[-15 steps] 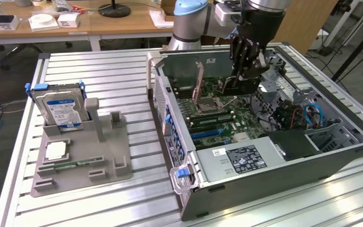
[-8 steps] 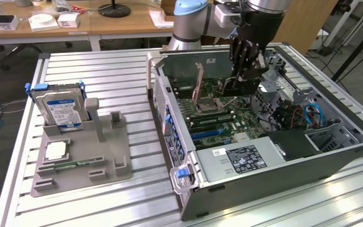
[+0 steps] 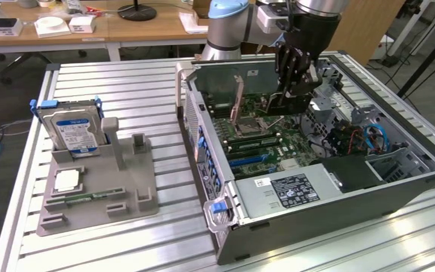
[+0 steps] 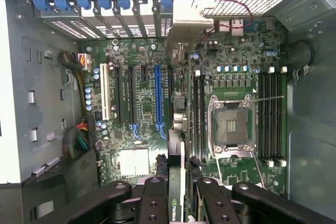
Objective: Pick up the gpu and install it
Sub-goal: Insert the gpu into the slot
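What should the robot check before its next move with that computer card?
1. The gpu is held in the gripper: ok.
2. The computer case is open, with the board showing: ok.
3. The long blue slot has no card in it: ok.
4. The gpu is lined up over that slot: cannot tell.
5. The hard drive stands outside the case, out of the way: ok.
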`<state>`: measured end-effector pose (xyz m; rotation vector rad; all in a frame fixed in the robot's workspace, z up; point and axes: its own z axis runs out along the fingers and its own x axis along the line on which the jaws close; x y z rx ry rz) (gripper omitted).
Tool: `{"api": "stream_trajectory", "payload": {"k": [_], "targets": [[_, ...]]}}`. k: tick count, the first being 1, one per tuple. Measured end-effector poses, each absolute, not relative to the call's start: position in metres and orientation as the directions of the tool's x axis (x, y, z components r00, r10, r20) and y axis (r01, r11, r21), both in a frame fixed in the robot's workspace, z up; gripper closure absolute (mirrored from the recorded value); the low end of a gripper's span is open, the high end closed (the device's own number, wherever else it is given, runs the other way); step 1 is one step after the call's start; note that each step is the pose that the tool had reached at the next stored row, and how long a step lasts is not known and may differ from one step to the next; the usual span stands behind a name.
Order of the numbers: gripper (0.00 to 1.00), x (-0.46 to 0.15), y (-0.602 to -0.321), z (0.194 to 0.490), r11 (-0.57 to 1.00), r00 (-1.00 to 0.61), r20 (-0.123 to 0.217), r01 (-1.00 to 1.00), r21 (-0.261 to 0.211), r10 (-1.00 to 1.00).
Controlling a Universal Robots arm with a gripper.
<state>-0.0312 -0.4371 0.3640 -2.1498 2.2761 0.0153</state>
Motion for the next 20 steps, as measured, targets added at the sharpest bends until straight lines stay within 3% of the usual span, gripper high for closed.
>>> {"api": "stream_trajectory", "payload": {"k": [20], "targets": [[0.74,-0.037,-0.438,0.344,0.057,-0.057,-0.015,-0.998,-0.004,-0.998]]}}
